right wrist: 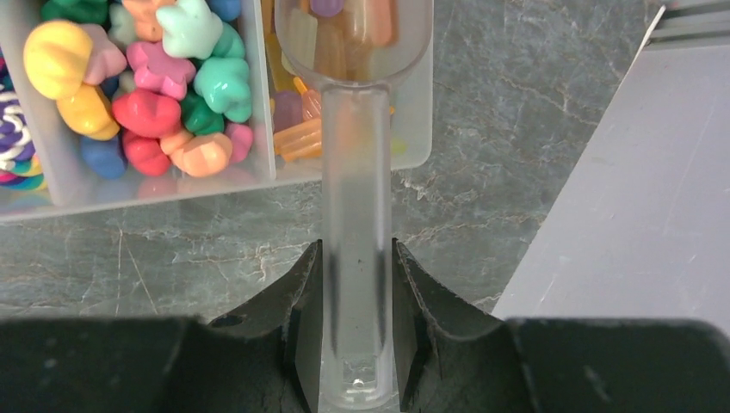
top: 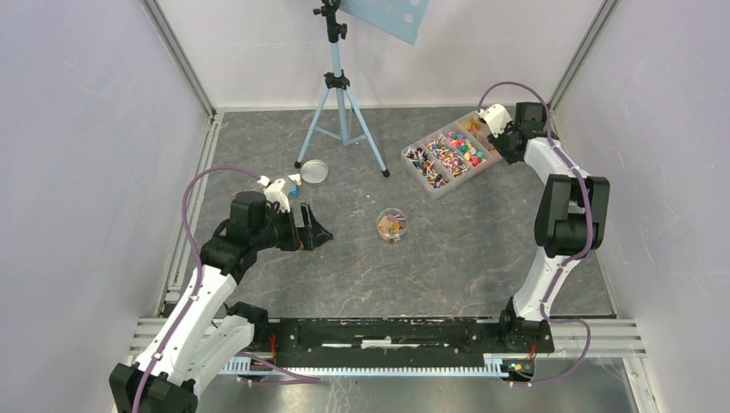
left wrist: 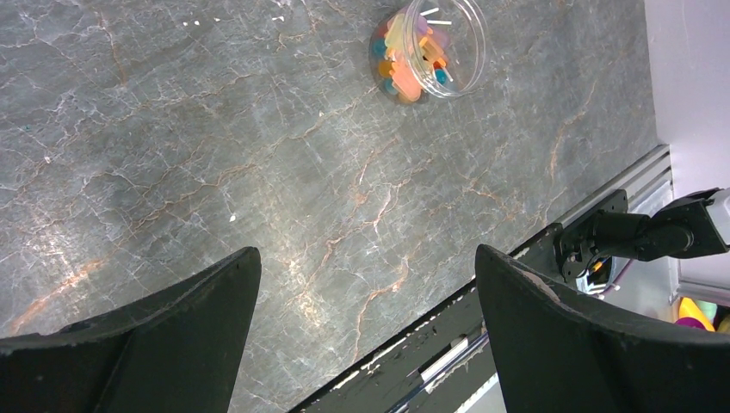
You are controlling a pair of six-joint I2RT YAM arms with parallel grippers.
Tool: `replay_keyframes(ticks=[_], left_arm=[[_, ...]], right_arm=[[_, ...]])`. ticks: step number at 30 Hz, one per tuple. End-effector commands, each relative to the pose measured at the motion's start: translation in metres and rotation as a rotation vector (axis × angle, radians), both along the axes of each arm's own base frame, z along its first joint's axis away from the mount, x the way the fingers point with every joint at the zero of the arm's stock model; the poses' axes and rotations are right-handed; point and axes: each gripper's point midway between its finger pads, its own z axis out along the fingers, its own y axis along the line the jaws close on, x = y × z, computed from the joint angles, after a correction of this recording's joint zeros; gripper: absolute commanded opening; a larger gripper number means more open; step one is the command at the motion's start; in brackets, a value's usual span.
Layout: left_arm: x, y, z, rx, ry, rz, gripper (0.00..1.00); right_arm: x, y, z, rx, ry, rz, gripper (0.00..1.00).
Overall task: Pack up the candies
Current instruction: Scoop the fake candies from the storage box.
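Note:
Candies [top: 452,153] fill a clear divided tray [top: 411,165] at the back right; in the right wrist view they show as pink, green, yellow and orange sweets [right wrist: 163,82]. My right gripper [right wrist: 356,249] is shut on the handle of a clear plastic scoop [right wrist: 356,215], whose bowl [right wrist: 353,34] holds a few pale candies above the tray's end compartment. A small clear jar [top: 391,225] with candies stands mid-table; it also shows in the left wrist view [left wrist: 428,50]. My left gripper [left wrist: 366,284] is open and empty, well left of the jar [top: 312,228].
A round clear lid [top: 312,171] lies at the back left beside a blue tripod [top: 343,112]. A small blue-and-white block [top: 291,185] sits near my left wrist. White walls enclose the table; a grey wall base [right wrist: 637,206] runs close to the tray's right.

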Motion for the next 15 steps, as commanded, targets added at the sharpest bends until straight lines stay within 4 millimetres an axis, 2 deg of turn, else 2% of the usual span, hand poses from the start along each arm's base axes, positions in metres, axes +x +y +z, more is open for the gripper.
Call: replay_keyframes(ticks=[1, 15], left_arm=[[0.004, 0.001, 0.003, 0.025, -0.039, -0.015, 1.0], [0.003, 0.003, 0.004, 0.029, -0.046, -0.007, 1.0]], right_arm=[[0.002, 0.007, 0.024, 0.101, -0.107, 0.002, 0.0], [-0.019, 0.007, 0.032, 0.196, -0.191, -0.028, 0.0]])
